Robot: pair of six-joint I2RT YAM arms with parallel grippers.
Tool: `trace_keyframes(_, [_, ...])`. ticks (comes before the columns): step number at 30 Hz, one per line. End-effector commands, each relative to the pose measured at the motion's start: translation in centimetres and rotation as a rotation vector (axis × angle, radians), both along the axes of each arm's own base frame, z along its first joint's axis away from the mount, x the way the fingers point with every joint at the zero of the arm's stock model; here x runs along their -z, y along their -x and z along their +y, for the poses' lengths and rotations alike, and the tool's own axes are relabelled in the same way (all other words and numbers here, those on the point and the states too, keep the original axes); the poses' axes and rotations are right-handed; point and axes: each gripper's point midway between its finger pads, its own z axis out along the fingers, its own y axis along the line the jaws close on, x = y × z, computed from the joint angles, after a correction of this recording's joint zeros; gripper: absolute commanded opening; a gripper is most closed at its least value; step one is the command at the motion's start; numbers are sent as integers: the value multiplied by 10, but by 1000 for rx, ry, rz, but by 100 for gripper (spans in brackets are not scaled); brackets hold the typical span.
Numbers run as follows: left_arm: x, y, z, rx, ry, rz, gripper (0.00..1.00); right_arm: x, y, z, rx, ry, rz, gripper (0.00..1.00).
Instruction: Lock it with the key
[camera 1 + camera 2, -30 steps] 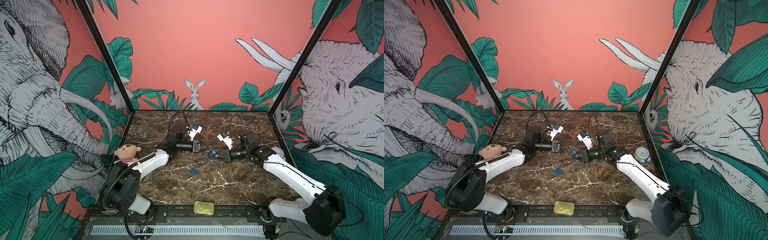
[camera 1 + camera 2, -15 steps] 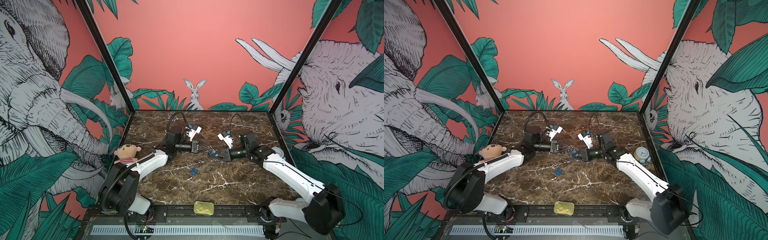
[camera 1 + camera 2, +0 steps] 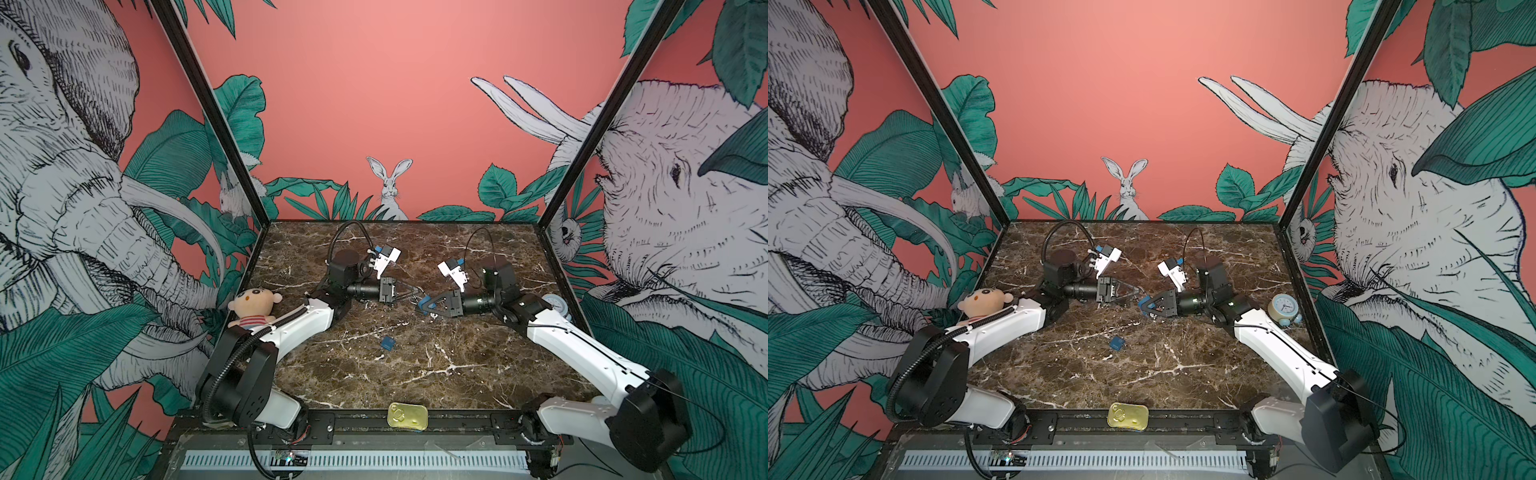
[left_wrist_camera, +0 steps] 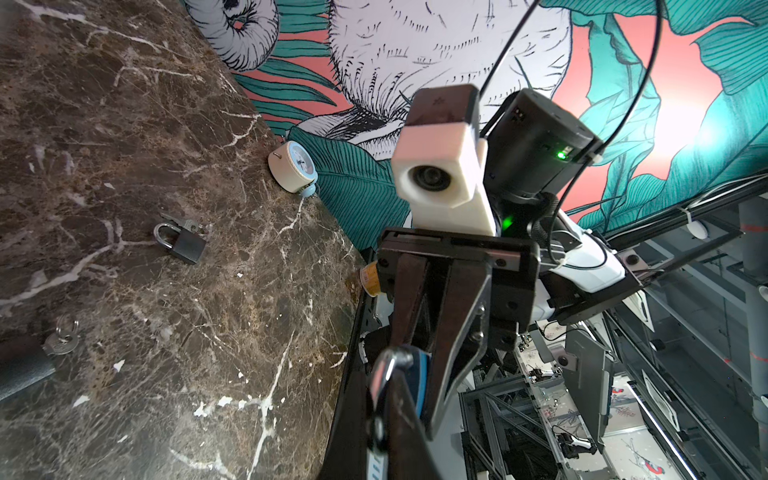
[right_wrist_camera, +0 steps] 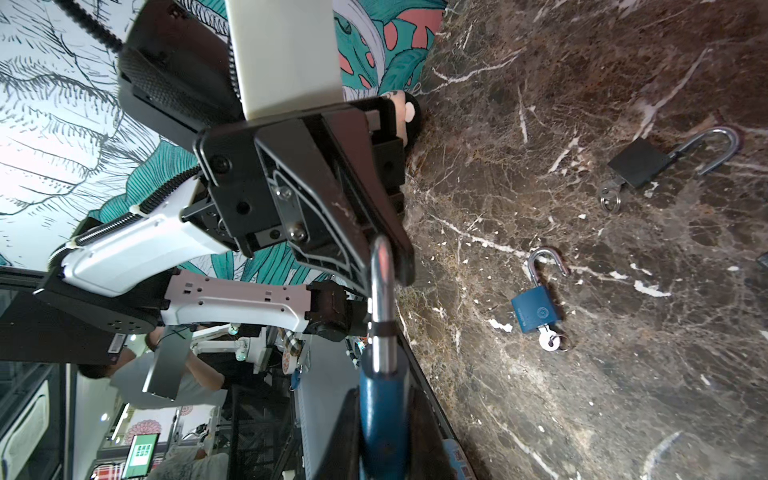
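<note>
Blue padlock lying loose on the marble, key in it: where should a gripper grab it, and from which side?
Probably by the body of the blue padlock, jaws across its two narrow side edges, coming straight down. It lies flat on the table, so the broad faces cannot be pinched; the open shackle juts from one end and the key from the other, leaving the sides free.

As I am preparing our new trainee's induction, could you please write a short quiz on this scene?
1. True or false: the blue padlock lying loose on the brown marble table has its silver shackle open.
2. The right hand grips: A a black padlock, B a second blue padlock, C a brass key.
3. Fill in: the left hand is shut on that second padlock's silver ___.
Key: 1 true; 2 B; 3 shackle.
</note>
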Motion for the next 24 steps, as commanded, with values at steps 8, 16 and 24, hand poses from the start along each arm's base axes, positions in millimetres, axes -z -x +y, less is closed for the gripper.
trace_keyframes(8, [35,-2,-6,-16,-40,76,0,-80,11,7,-74,-239,-229,0])
trace_keyframes(16, [39,15,-8,8,-44,106,0,-74,3,10,-52,-235,-233,0])
trace_keyframes(24, [44,38,-10,29,-49,127,0,-65,-5,11,-24,-196,-245,0])
